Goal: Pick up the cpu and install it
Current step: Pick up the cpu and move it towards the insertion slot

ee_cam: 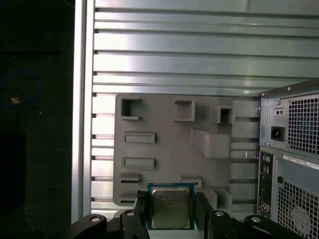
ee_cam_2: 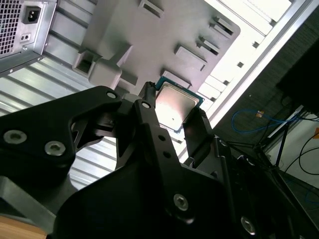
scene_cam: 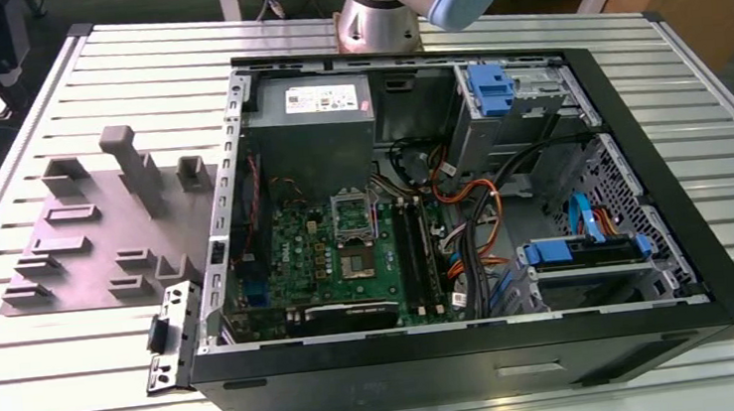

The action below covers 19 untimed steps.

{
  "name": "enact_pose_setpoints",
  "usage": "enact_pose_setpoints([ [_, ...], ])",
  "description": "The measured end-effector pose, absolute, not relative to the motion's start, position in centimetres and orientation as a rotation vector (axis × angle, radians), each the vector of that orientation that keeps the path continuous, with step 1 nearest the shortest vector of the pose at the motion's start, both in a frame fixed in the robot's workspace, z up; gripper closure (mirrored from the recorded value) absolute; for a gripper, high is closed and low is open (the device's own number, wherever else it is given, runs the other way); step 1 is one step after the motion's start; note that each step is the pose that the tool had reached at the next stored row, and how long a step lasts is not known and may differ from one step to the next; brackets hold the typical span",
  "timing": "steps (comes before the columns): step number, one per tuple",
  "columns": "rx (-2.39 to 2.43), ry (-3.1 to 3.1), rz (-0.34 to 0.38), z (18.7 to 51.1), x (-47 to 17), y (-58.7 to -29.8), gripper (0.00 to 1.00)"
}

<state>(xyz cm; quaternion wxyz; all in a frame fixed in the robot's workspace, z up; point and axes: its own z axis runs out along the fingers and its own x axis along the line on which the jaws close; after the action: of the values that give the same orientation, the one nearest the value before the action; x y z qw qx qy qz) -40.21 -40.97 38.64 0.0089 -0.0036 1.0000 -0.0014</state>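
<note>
The cpu (ee_cam: pixel 170 207), a small square chip with a silver-grey metal top and a thin green rim, sits between the two black fingers (ee_cam: pixel 141 209) of my gripper (ee_cam: pixel 171 211), which is shut on its opposite edges. In the second wrist view the same cpu (ee_cam_2: pixel 175 102) shows between the fingers (ee_cam_2: pixel 197 129) of the gripper (ee_cam_2: pixel 174 113), held in the air well above the grey holder plate (ee_cam_2: pixel 164 35). On the green motherboard in the open computer case (scene_cam: pixel 628 143), the cpu socket (scene_cam: pixel 356 259) lies bare with its metal frame (scene_cam: pixel 351 212) swung up.
The grey holder plate (scene_cam: pixel 91 240) with raised blocks and pockets lies on the slatted metal table (scene_cam: pixel 35 364) at the exterior view's left of the case. Cables, blue drive brackets (scene_cam: pixel 584 251) and a grey power supply (scene_cam: pixel 315 100) crowd the case. The arm's body (scene_cam: pixel 416 2) rises behind it.
</note>
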Motion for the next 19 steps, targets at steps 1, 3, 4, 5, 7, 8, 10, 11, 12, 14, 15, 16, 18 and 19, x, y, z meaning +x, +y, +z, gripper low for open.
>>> enact_pose_setpoints([
  [1, -0.011, 3.124, -0.004, 38.64, -40.19, -40.97, 0.53],
  [3, -0.011, 3.124, -0.004, 38.64, -40.15, -40.97, 0.53],
  [4, -0.011, 3.124, -0.004, 38.64, -40.13, -40.97, 0.53],
  [5, -0.011, 3.124, -0.004, 38.64, -40.11, -40.97, 0.53],
  [7, -0.011, 3.124, -0.004, 38.64, -40.07, -40.97, 0.53],
  [8, -0.011, 3.124, -0.004, 38.64, -40.05, -40.97, 0.53],
  [10, -0.011, 3.124, -0.004, 38.64, -40.0, -40.97, 0.53],
  [11, -0.011, 3.124, -0.004, 38.64, -39.99, -40.97, 0.53],
  [12, -0.011, 3.124, -0.004, 38.64, -39.97, -40.97, 0.53],
  [14, -0.011, 3.124, -0.004, 38.64, -39.92, -40.97, 0.53],
  [15, -0.011, 3.124, -0.004, 38.64, -39.9, -40.97, 0.53],
  [16, -0.011, 3.124, -0.004, 38.64, -39.88, -40.97, 0.53],
  [18, -0.011, 3.124, -0.004, 38.64, -39.84, -40.97, 0.53],
  [19, -0.011, 3.124, -0.004, 38.64, -39.81, -40.97, 0.53],
])
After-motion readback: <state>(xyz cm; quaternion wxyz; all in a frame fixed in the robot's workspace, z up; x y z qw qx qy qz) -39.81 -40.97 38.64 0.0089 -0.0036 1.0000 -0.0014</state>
